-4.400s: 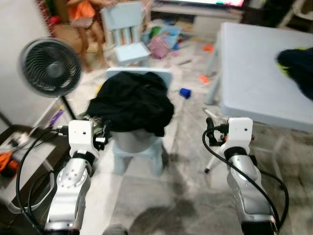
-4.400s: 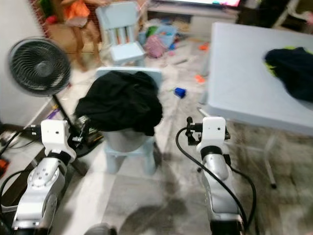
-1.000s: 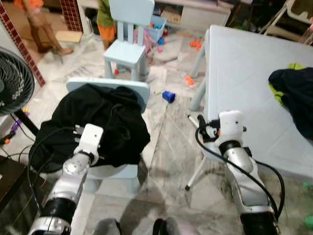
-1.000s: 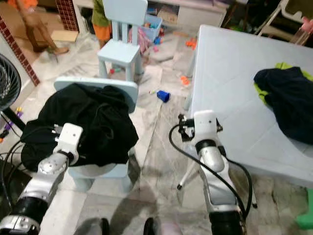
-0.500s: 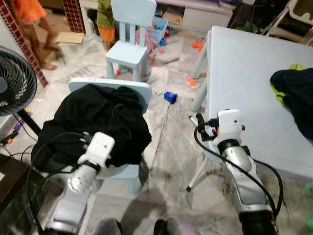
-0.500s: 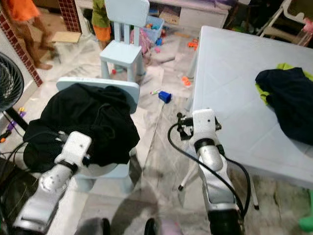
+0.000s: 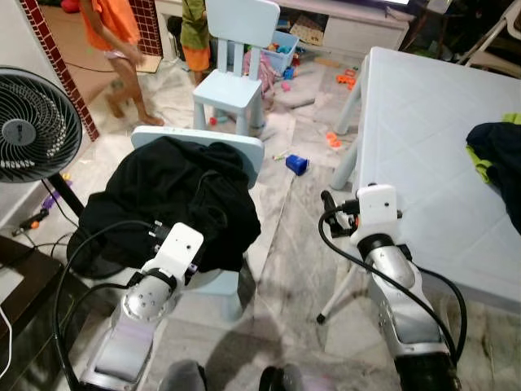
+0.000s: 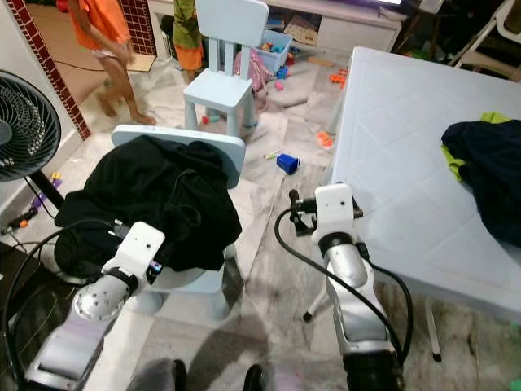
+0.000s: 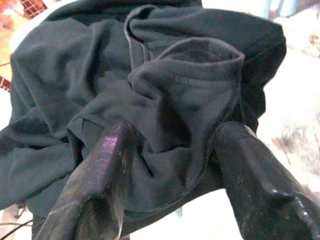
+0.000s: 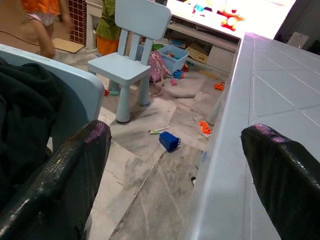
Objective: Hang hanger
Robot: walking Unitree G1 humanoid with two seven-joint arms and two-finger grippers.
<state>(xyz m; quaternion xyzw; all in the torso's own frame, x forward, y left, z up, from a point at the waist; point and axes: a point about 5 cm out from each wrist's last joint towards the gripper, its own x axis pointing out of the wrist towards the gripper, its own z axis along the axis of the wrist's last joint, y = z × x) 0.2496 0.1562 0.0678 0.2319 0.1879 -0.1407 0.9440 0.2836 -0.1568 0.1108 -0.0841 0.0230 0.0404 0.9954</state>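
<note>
A crumpled black garment (image 7: 175, 199) is heaped on a small light-blue chair (image 7: 240, 148) in front of me on the left. No hanger can be made out. My left gripper (image 9: 177, 132) is open at the near edge of the heap, its fingers (image 9: 107, 165) either side of a fold of the black garment (image 9: 170, 95), with nothing clamped. My right gripper (image 10: 175, 135) is open and holds nothing. It hovers beside the near corner of the white table (image 7: 423, 114), pointing over the floor.
A dark garment with a yellow-green edge (image 7: 498, 159) lies on the table's right side. A standing fan (image 7: 37, 134) is at the left, a second small chair (image 7: 236, 77) farther back. Toys such as a blue cube (image 7: 297, 164) litter the marble floor. Two people (image 7: 114, 41) stand at the back left.
The whole view has shifted a little. My left arm has dropped nearer to the front of the black heap. The right arm keeps its pose. The person in orange has moved.
</note>
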